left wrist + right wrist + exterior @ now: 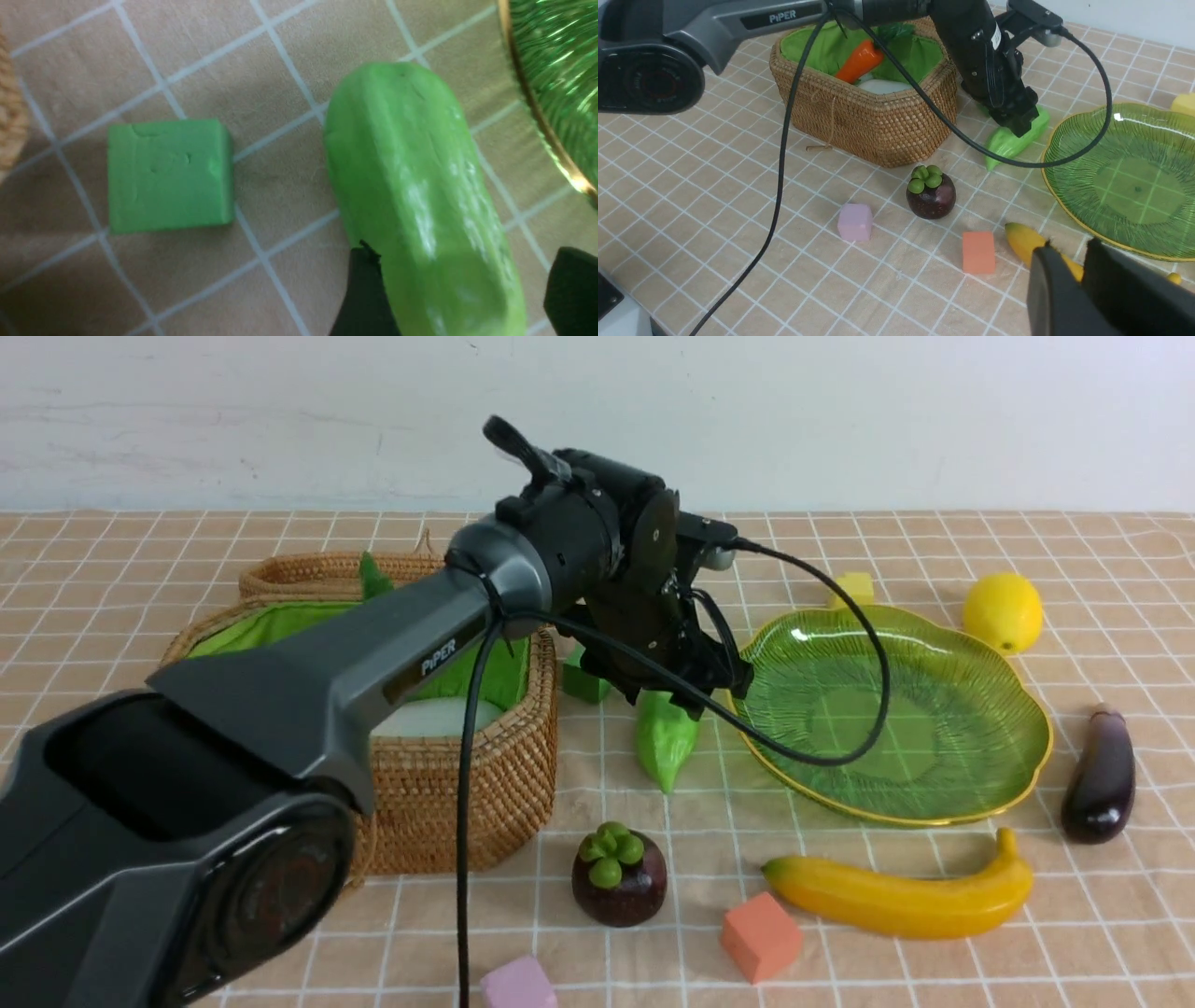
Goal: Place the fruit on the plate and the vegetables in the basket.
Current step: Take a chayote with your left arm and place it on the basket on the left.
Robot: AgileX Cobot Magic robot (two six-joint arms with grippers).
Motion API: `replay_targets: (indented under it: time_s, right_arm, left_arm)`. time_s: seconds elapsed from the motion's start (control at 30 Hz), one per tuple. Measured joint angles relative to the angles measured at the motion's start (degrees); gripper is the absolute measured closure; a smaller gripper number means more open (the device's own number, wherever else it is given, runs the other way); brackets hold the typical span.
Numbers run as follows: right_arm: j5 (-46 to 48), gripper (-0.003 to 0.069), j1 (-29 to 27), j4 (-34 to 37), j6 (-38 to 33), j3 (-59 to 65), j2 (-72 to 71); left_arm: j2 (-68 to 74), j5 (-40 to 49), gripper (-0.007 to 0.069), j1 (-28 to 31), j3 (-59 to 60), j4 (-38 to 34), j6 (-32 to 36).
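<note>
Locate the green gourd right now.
Front view, centre: the green gourd lies on the cloth between the basket and the plate, beside the green cube, its far end under the left gripper.

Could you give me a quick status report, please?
Left gripper open, straddling gourd. Right gripper shut, empty. Carrot, radish in basket; plate bare. Green cube beside gourd, apart.
</note>
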Motion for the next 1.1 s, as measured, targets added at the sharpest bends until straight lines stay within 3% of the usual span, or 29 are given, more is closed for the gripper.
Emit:
replay_targets:
  time_s: [0.17, 0.3, 0.53, 0.73, 0.83, 0.93, 1.1]
  right_arm:
    - [0.0, 0.0544, 0.0, -0.1, 0.1, 0.0, 0.0]
    - [0.2, 0.0544, 0.0, -0.2, 0.1, 0.0, 0.0]
    - [0.9, 0.0544, 0.0, -0.3, 0.1, 0.0, 0.0]
    - [0.8, 0.0543, 0.0, -0.3, 0.2, 0.0, 0.0]
    - [-1.4, 0.0542, 0.0, -1.0, 0.2, 0.0, 0.0]
    - [-3.0, 0.0541, 0.0, -1.6, 0.2, 0.0, 0.0]
    - [-6.2, 0.054, 0.0, -2.6, 0.0, 0.0, 0.0]
  left_arm:
    - [2.9, -1.5, 0.0116, 0.0, 0.0, 1.5, 0.0]
    - [4.3, -2.3, 0.0182, 0.0, -0.1, 1.9, -0.4]
    - [4.0, -2.6, 0.0186, -0.1, -1.7, 2.5, -3.6]
    - [-1.6, 2.3, 0.0186, -0.2, -7.3, 2.5, -3.8]
    - [-9.7, 12.6, 0.0186, -0.6, -10.3, 3.4, 3.1]
    - [-14.5, 16.6, 0.0186, -0.7, -9.8, 3.5, 9.9]
    - [-29.7, 17.7, 0.0186, 1.6, 3.6, 7.2, 27.0]
